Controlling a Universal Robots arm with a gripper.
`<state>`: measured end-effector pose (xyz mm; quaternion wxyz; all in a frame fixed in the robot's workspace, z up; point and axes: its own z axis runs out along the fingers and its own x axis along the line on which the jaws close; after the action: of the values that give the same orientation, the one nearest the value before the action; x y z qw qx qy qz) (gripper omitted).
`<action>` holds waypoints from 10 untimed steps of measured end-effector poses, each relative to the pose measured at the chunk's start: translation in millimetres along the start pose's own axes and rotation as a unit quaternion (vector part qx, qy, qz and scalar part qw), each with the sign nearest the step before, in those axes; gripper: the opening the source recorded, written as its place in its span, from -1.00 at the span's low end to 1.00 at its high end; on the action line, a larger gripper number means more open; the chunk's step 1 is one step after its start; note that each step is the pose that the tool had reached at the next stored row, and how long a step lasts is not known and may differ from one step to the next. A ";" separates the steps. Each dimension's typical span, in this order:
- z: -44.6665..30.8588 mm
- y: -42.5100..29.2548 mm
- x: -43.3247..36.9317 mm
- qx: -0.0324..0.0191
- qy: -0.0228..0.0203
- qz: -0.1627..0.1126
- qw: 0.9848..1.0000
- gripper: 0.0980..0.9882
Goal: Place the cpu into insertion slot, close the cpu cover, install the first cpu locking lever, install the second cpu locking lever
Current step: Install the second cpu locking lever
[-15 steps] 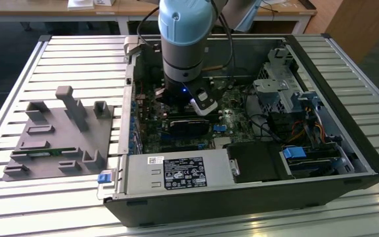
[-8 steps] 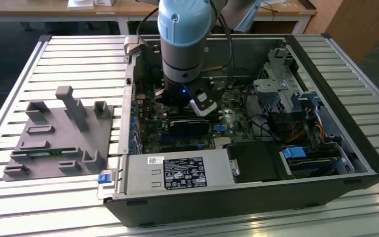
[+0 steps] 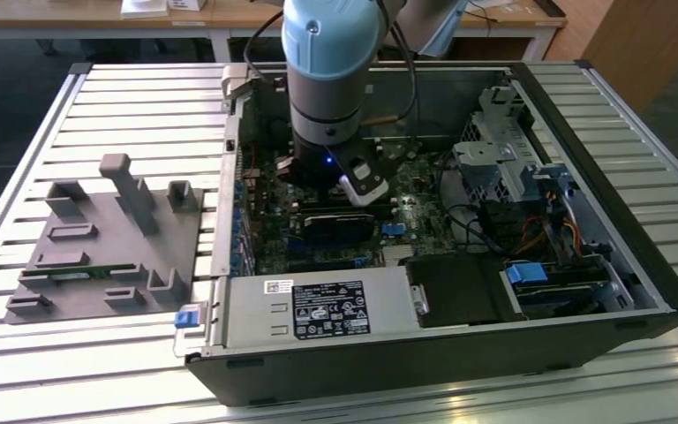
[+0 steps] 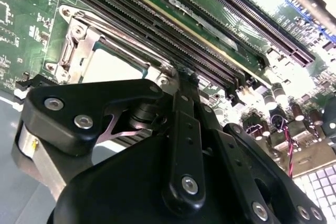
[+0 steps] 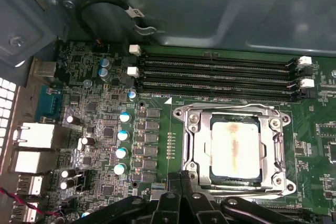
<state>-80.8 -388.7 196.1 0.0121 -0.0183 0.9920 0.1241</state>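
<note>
The cpu (image 5: 235, 148), a pale square chip with a brownish smear, lies in the insertion slot (image 5: 181, 113) on the green motherboard. Over it the silver cpu cover (image 5: 198, 141) lies flat, framing the chip; both also show in the second wrist view as cpu (image 4: 113, 67) and cover (image 4: 84, 39). A thin locking lever rod (image 5: 231, 107) runs along the socket's side nearest the memory slots. My gripper (image 4: 181, 73) is shut, its black fingertips pressed together at the socket's edge, right beside the cover's corner. In the exterior view the gripper (image 3: 315, 181) reaches down into the open computer case.
Long black memory slots (image 5: 215, 77) lie beside the socket, with blue-topped capacitors (image 5: 123, 135) and rear ports (image 5: 31, 135) further along the board. The case wall (image 5: 210, 3) and a black cable (image 5: 105, 9) stand close. A grey fixture (image 3: 103, 238) sits at the exterior view's left.
</note>
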 end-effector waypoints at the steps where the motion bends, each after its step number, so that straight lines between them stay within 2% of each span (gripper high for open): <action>1: -1.1 0.3 0.0 0.000 0.000 0.000 1.000 -0.98; 10: -12.0 4.6 -0.4 0.000 0.000 0.000 1.000 -0.98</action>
<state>-80.8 -387.2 208.9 0.0122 -0.0183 0.9920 0.1241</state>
